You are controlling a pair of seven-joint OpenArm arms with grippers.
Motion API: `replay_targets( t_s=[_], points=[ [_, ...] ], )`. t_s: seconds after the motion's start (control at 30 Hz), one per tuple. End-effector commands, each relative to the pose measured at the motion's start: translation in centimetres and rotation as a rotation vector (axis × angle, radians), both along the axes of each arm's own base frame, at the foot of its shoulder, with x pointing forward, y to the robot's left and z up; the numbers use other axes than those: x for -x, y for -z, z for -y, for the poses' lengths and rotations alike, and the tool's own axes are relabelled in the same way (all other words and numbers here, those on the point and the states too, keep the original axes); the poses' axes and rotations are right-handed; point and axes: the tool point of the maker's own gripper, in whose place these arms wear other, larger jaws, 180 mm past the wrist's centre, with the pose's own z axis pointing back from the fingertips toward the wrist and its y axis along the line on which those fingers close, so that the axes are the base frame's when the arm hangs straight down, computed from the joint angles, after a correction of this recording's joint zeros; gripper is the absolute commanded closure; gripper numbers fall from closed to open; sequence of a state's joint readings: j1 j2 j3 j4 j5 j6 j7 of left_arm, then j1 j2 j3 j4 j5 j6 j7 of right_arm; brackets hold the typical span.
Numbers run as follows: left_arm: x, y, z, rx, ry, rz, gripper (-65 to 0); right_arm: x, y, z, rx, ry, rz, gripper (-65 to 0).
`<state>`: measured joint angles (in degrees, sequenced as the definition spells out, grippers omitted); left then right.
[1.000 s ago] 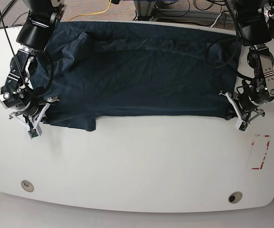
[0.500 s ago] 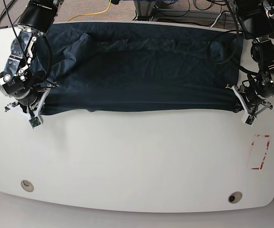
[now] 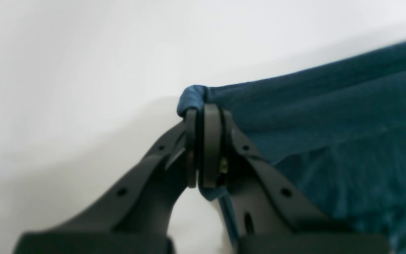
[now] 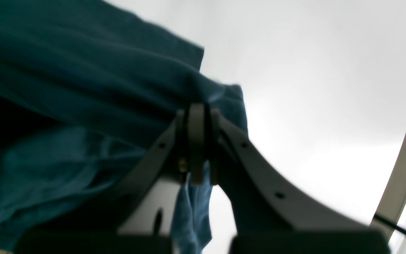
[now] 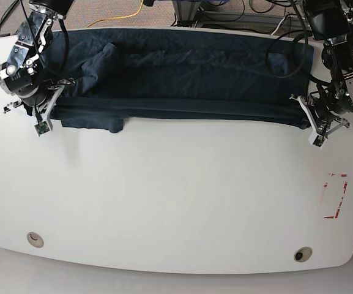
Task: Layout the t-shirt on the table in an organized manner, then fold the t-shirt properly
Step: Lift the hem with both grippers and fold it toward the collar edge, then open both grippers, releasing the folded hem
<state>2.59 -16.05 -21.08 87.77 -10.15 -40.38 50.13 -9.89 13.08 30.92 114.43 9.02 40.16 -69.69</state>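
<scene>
White table (image 5: 176, 208) taking up most of base view; red tape rectangle (image 5: 335, 196) lying near its right edge, two grommet holes (image 5: 303, 253) sitting along near rim. Navy t-shirt (image 5: 182, 79) lying bunched across far half. Left gripper (image 5: 308, 124) pinching hem corner, jaws clamped on fabric. Right gripper (image 5: 46, 114) likewise gripping opposite corner. Yellow cable (image 5: 127, 15) trailing over floor behind.
</scene>
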Motion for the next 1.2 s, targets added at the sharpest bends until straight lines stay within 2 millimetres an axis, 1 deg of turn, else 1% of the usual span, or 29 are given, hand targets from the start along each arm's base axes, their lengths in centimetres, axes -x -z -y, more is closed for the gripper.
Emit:
replay_targets(
  t_s=[0.0, 0.1, 0.23, 0.33, 0.4, 0.5, 0.57, 0.67, 0.77, 0.8, 0.87, 0.9, 1.0, 1.1, 1.17],
  points=[
    [-0.6, -1.8, -0.5, -0.036, 0.012, 0.057, 0.0, 0.9, -0.3, 0.9, 0.025, 0.031, -0.002, 0.0],
    [0.1, -1.7, -0.4, -0.045, 0.020, 0.051, 0.0, 2.2, 0.5, 1.1, 0.015, 0.054, -0.029, 0.0],
    [1.2, -1.2, -0.3, -0.051, 0.027, 0.028, 0.0, 3.4, 1.1, 1.2, 0.004, 0.078, -0.051, 0.0],
    [2.0, -0.9, -0.8, -0.069, 0.034, 0.007, 0.0, 4.2, 1.5, 1.4, -0.004, 0.103, -0.062, -1.6],
    [2.4, -0.3, -0.4, -0.069, 0.051, -0.012, 0.0, 4.6, 1.6, 1.4, -0.008, 0.114, -0.067, -3.2],
    [3.0, 0.0, -0.5, -0.091, 0.080, -0.037, 0.0, 5.1, 2.0, 1.3, -0.014, 0.118, -0.082, -9.4],
    [3.5, 0.3, -0.5, -0.099, 0.095, -0.052, 0.0, 5.3, 2.1, 1.3, -0.014, 0.118, -0.088, -16.3],
    [3.6, 0.4, -0.5, -0.102, 0.102, -0.059, 0.0, 5.5, 2.2, 1.3, -0.014, 0.121, -0.091, -30.1],
    [3.7, 0.4, -0.5, -0.102, 0.102, -0.061, -8.5, 5.5, 2.2, 1.4, -0.014, 0.122, -0.093, -41.9],
    [3.7, 0.5, -0.4, -0.102, 0.104, -0.061, -13.5, 5.5, 2.2, 1.4, -0.012, 0.123, -0.091, -46.6],
    [3.7, 0.5, -0.4, -0.102, 0.104, -0.061, -20.8, 5.8, 2.0, 2.1, -0.006, 0.144, -0.086, -51.7],
    [3.6, 0.4, -0.4, -0.102, 0.103, -0.060, -24.9, 5.9, 1.7, 2.6, -0.001, 0.165, -0.077, -53.1],
    [3.6, 0.3, -0.4, -0.102, 0.104, -0.057, -31.5, 5.8, 1.0, 3.7, 0.008, 0.202, -0.052, -53.1],
    [3.4, 0.2, -0.5, -0.105, 0.104, -0.054, -32.6, 4.5, 0.2, 4.1, 0.009, 0.210, -0.011, -53.1],
    [3.4, 0.0, -1.0, -0.118, 0.107, -0.054, -32.8, 3.7, -0.3, 4.1, 0.008, 0.210, 0.013, -53.1]
  ],
)
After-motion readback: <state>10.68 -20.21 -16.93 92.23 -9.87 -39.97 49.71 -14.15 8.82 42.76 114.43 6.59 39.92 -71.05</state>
